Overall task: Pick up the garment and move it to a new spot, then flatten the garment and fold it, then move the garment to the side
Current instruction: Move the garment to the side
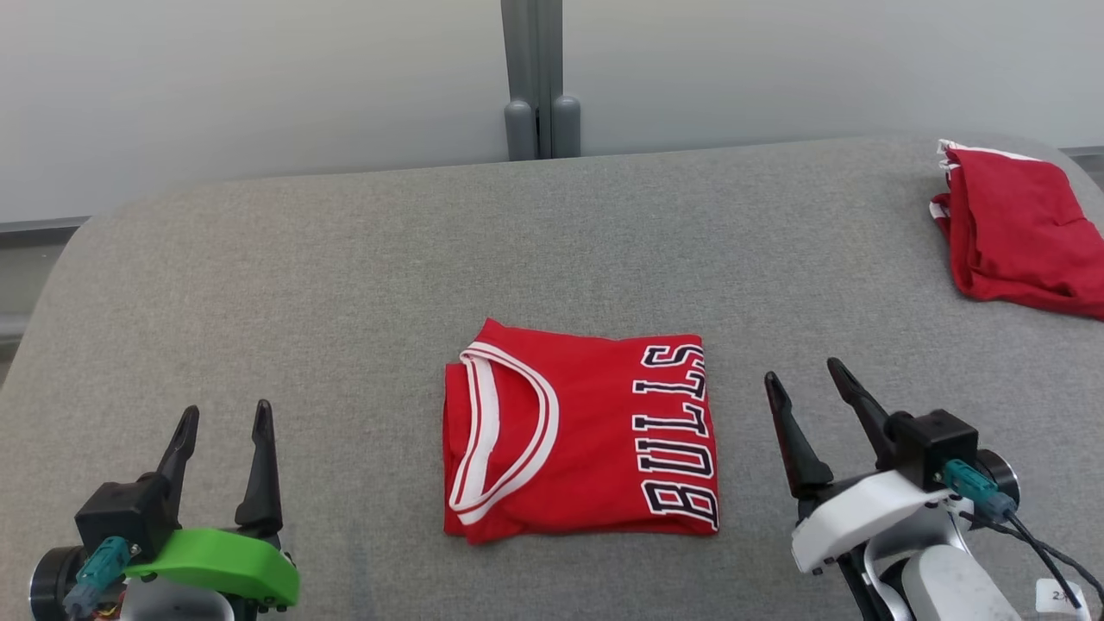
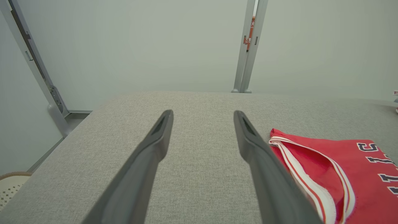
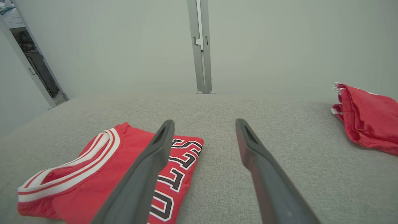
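The garment is a red jersey with white trim and "BULLS" lettering, folded into a neat rectangle at the middle of the grey table. My left gripper stands open at the lower left, well apart from the jersey, nothing between its fingers. My right gripper is open just right of the jersey's lettered edge, holding nothing. The left wrist view has the garment to the right of my open left gripper. In the right wrist view the garment lies left of my open right gripper.
A second red cloth lies folded at the table's far right edge; it appears as the red cloth in the right wrist view. A grey post and pale wall stand behind the table. A pale basket sits below the table's left edge.
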Tool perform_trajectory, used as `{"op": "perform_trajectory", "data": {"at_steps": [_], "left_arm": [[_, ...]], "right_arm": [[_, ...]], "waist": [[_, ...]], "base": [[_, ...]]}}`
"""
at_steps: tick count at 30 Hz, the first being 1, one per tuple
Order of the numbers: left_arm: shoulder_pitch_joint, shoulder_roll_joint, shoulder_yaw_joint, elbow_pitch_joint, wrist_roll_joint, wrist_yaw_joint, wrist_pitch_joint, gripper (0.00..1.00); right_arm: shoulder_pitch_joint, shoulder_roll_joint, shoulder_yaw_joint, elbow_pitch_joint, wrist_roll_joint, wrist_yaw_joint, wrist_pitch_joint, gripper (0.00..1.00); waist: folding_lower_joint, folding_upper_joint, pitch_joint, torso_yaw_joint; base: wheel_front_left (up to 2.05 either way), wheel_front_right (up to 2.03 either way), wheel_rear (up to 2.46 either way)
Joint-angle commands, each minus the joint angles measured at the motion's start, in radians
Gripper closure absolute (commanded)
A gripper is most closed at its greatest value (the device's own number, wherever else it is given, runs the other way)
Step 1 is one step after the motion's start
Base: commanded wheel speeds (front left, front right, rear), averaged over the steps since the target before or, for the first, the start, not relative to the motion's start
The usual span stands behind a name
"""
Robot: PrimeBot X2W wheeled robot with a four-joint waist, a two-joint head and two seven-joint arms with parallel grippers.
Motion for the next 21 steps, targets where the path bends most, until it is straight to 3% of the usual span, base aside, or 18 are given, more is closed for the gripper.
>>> {"op": "perform_trajectory", "data": {"at_steps": [1,8,21], "left_arm": [[-0.02,0.005,0.0,0.004,-0.001,0.001,-0.008,0.0],[-0.049,0.002,-0.015,0.024,0.005,-0.003,-0.031,0.0],[-0.119,-0.02,-0.055,0.071,0.01,-0.01,-0.066,0.0]], "right_arm": [[-0.031,0.001,0.014,0.021,-0.006,0.0,0.005,0.0],[-0.134,0.01,0.063,0.171,0.004,0.0,0.017,0.0],[-0.282,0.045,0.116,0.574,0.072,0.0,-0.06,0.0]], "waist": [[0.0,0.0,0.01,0.008],[0.0,0.0,0.049,0.039],[0.0,0.0,0.141,0.09]], "base": [[0.0,0.0,0.0],[0.0,0.0,0.0],[0.0,0.0,0.0]]}}
